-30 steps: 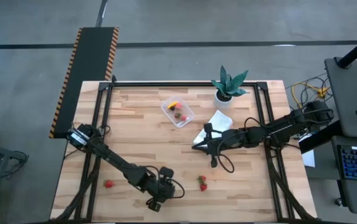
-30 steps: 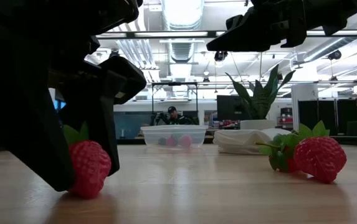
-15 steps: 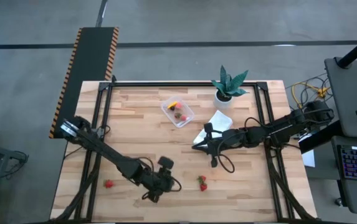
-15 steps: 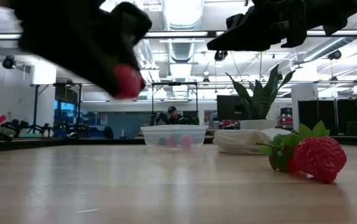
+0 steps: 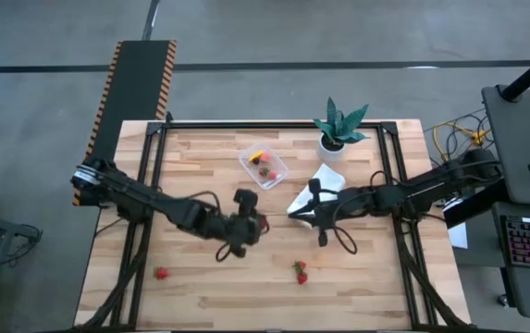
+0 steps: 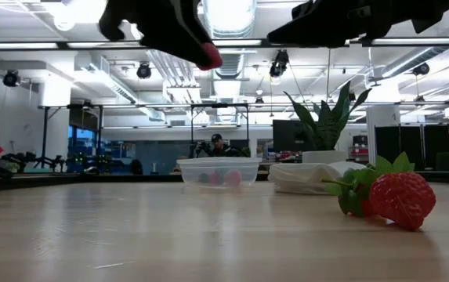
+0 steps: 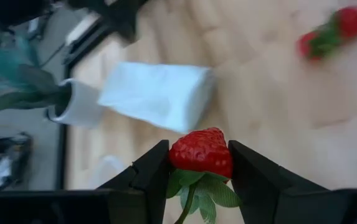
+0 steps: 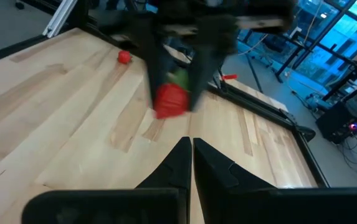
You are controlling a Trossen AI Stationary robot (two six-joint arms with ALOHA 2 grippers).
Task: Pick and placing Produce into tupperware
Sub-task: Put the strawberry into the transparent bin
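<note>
A strawberry [image 7: 202, 152] is clamped in the left gripper [image 5: 249, 228], raised above the worktop [image 5: 200, 176]; the tupperware [image 5: 264, 166] lies just beyond, slightly right. The right gripper [image 5: 301, 212] is clenched empty.

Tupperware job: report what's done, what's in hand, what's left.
Done: a few pieces lie in the tupperware. In hand: the left gripper is shut on a strawberry, raised over mid-table. Left: that one, plus strawberries at the front and front-left. The right gripper waits shut by the cloth.

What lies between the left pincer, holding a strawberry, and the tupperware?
High view: only bare wood between the left pincer, holding a strawberry, and the tupperware.
</note>
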